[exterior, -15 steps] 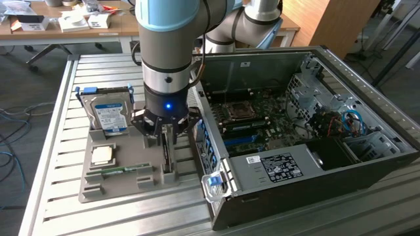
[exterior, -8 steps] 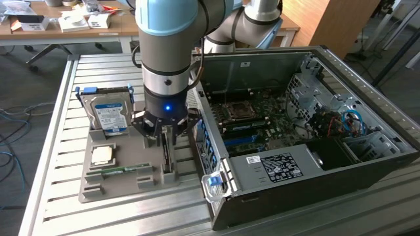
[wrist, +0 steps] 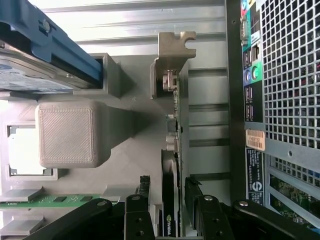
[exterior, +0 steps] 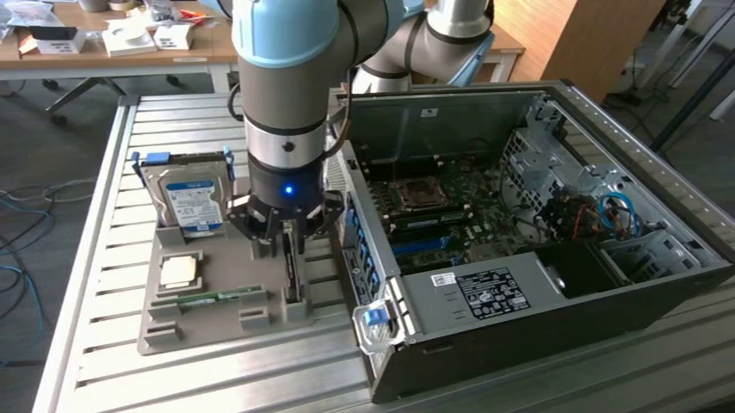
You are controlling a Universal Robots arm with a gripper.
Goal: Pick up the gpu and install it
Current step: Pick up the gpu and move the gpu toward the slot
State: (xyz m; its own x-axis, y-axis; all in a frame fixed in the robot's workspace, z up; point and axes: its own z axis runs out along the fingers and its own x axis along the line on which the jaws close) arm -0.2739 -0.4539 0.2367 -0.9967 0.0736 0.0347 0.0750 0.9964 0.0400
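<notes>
Gpu (wrist: 172, 150) stands on edge in grey tray (exterior: 172, 334), seen edge-on: thin green board, black cooler, metal bracket (wrist: 170, 55) at one end. Exterior view: at 9 o'clock of computer case (exterior: 552, 323). My claw (wrist: 168, 189) part open, straddling it.

Slatted metal workbench (exterior: 86, 284) is filling the foreground, soft light glancing off its ribs. Grey floor (exterior: 52, 155) is showing past the bench on the exterior view's left, with loose cables (exterior: 29, 200) trailing across it near the frame edge. Wooden desk (exterior: 115, 62) is standing at the back, carrying white boxes (exterior: 126, 36) and small clutter too blurred to tell. Tall wooden panel (exterior: 586, 39) is rising in the upper corner on the exterior view's right, with darker floor (exterior: 660, 95) running beside it. Even, diffuse light is falling across everything.
</notes>
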